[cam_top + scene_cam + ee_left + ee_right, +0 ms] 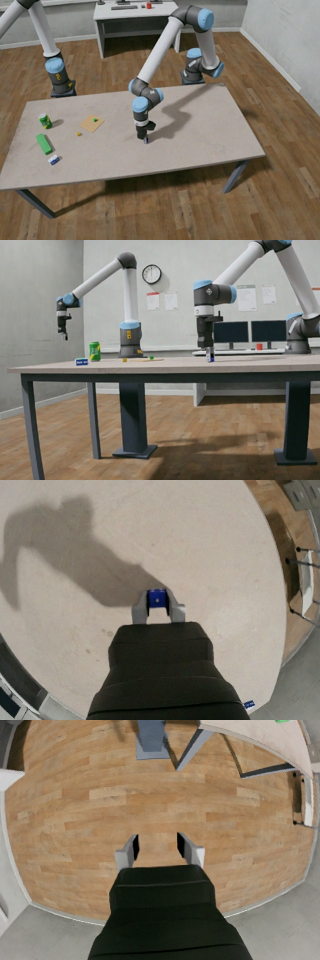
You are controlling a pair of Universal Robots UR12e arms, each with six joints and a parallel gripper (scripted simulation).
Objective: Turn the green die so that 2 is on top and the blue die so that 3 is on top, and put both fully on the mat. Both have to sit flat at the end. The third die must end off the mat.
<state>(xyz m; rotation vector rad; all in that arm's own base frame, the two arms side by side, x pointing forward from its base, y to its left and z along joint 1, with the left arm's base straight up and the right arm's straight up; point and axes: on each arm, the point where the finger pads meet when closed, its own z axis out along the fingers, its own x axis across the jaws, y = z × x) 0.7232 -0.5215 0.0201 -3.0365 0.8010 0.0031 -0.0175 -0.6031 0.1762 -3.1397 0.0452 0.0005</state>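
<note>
The left pincer (145, 139) (210, 361) (157, 597) is down at the table (196, 144) (180, 367) (220, 570), its fingers part-way in and clamped, as it seems, on the blue die (212, 359) (157, 599); the die sits between the tips, one pip on its upward face, so a turn to 3 is probably still owed; the right pincer (64, 337) (158, 841) hangs apart, well off, with nothing in it.

What the coming move turns on: the mat (87, 125) (139, 360) lies well apart from the left pincer, on the can's side; the green die (94, 119) (151, 357) is already on it, and the yellow die (78, 134) (124, 360) lies just beside, off it.
</note>
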